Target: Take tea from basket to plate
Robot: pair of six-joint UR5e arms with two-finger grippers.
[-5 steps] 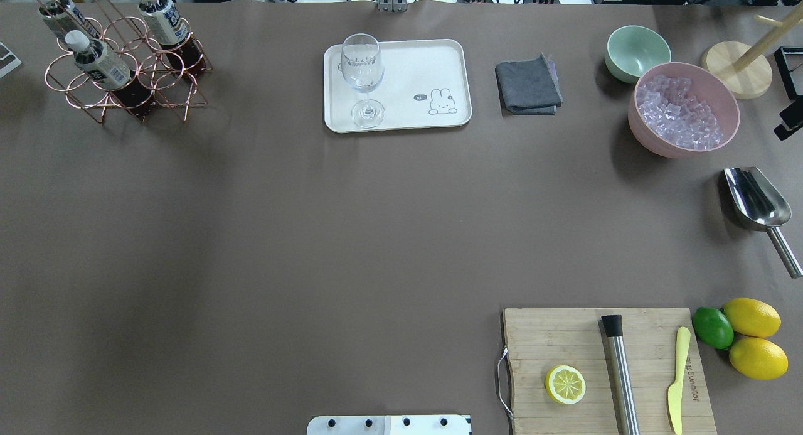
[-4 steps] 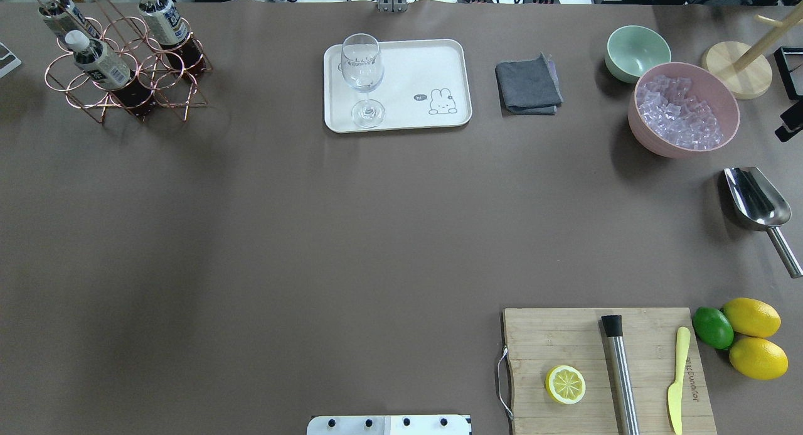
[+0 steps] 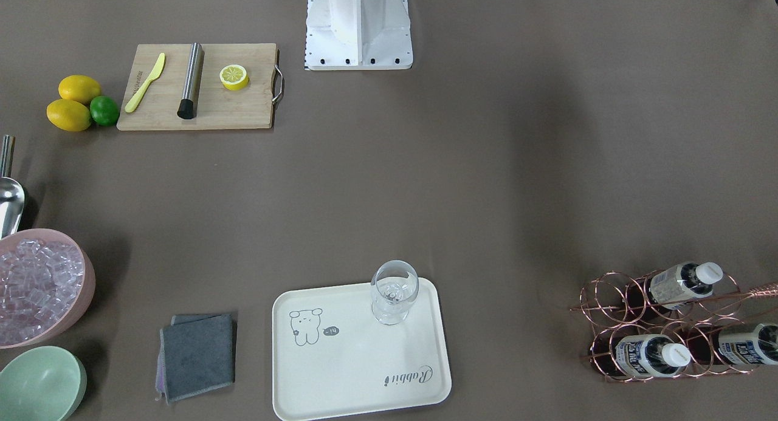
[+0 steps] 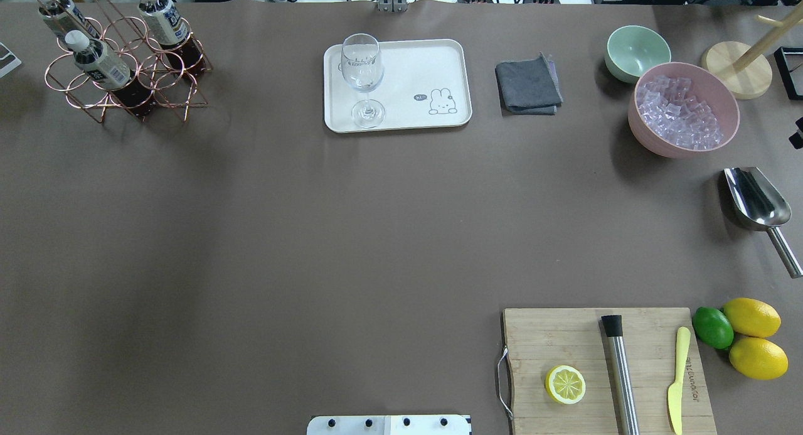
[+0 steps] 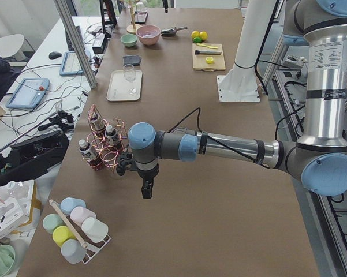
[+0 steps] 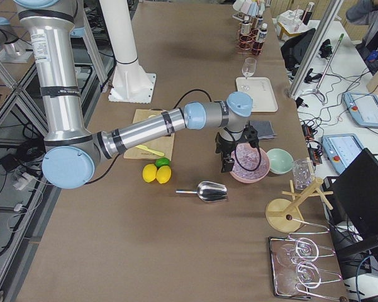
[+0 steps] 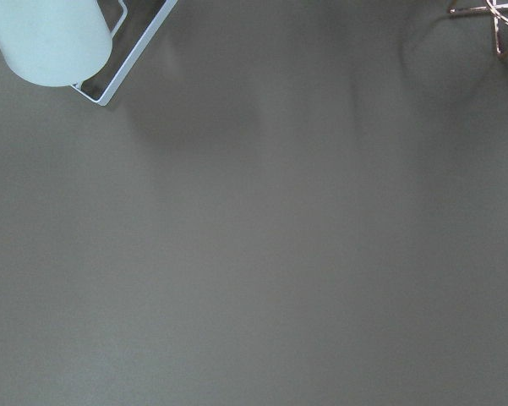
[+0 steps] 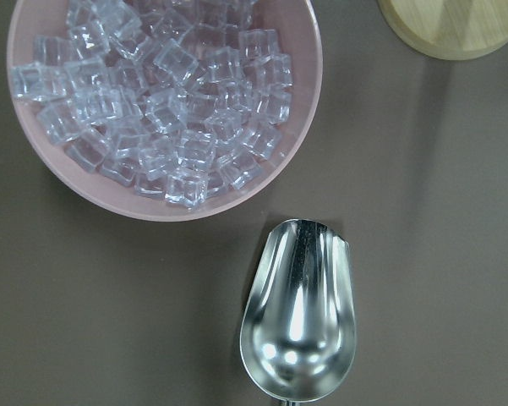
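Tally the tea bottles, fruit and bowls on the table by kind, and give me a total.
Tea bottles: 3
Whole lemons: 2
Lemon halves: 1
Limes: 1
Bowls: 2
Total: 9

- Drawn back toward the overhead view's right edge with the right gripper [image 4: 798, 134]; only a dark sliver left showing.
- Bared more table [image 4: 768, 130] just beside the pink bowl [image 4: 728, 137].
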